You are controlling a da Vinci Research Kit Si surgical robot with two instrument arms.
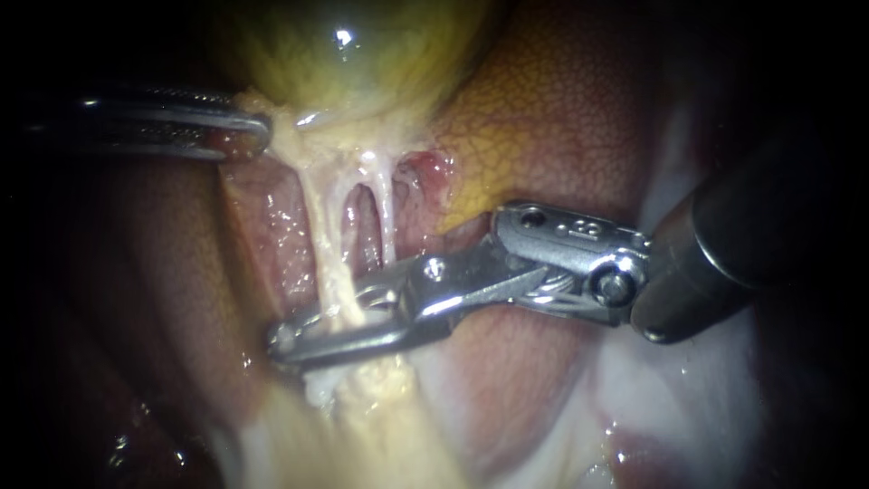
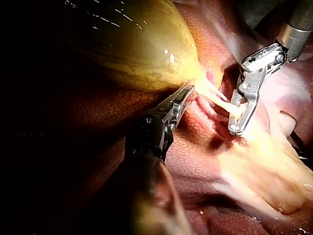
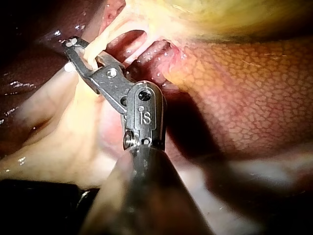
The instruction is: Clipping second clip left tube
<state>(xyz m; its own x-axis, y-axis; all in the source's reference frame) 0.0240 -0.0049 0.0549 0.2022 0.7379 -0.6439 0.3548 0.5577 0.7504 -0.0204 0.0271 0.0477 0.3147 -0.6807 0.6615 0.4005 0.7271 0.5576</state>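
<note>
Two pale tubes run down from the yellow-green gallbladder [image 1: 353, 50]. The left tube [image 1: 328, 240] is thicker; the right tube [image 1: 386, 213] is thin. My right instrument [image 1: 285, 340] comes in from the right, and its long jaws lie across the left tube low down, one on each side, their tips together. The right wrist view shows the same grip [image 3: 72, 43] on the tube [image 3: 90, 58]. My left instrument [image 1: 258, 131] is shut on the pale tissue at the gallbladder's neck, holding it taut; the left wrist view shows this too [image 2: 188, 90].
Mottled orange-brown liver [image 1: 561, 118] lies behind and to the right of the tubes. Pale fatty tissue [image 1: 380, 417] spreads below the right instrument's jaws. Whitish tissue [image 1: 670, 389] lies under the right instrument's shaft.
</note>
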